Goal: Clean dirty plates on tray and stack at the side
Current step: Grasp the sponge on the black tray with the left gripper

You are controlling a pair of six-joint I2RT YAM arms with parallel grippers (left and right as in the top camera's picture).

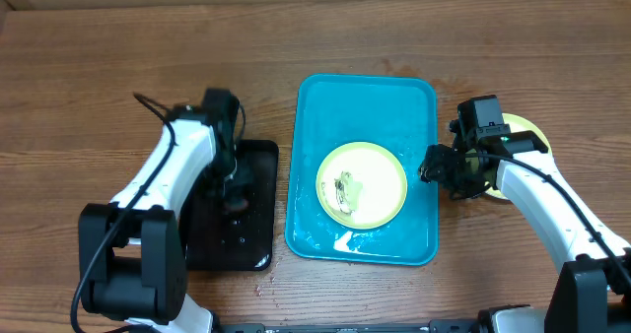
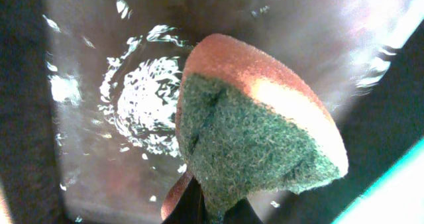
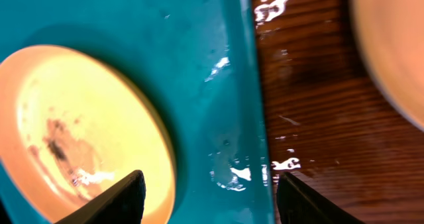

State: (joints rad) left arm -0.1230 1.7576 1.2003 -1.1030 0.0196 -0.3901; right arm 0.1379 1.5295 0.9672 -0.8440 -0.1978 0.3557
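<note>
Judging from the layout, you are at the sponge-wetting step, with one dirty plate left to scrub.

**Left gripper (image 2: 202, 209):** it is clenched on a sponge (image 2: 252, 131), green scouring face toward the wrist camera. It is held over the wet floor of the black tray (image 1: 258, 215). Whether the sponge touches that floor, I cannot tell.

**Next move:** carry the sponge across to the blue tray (image 1: 414, 97) and set the scouring face down on the smear. Expect drips along the way.

**Right gripper (image 3: 215, 197):** it is released, spread wide and holding nothing. It hangs over the right rim of the blue tray. One of its fingers (image 3: 119, 201) is above the plate's edge and the other is above the table (image 3: 311, 118), which is wet there. You will probably need this gripper to steady the plate during scrubbing and then to lift it out.

**Plate (image 1: 362, 183):**
- It has a yellow-green rim and lies flat in the lower middle of the blue tray.
- Dark smears sit left of its centre.
- Puddles (image 3: 232, 174) lie on the tray floor beside it, so treat the rim as slippery when gripped.

**Side plate (image 1: 527, 131):** it rests on the table just right of the blue tray and is partly hidden by the right arm. How many are stacked there cannot be made out.
</note>
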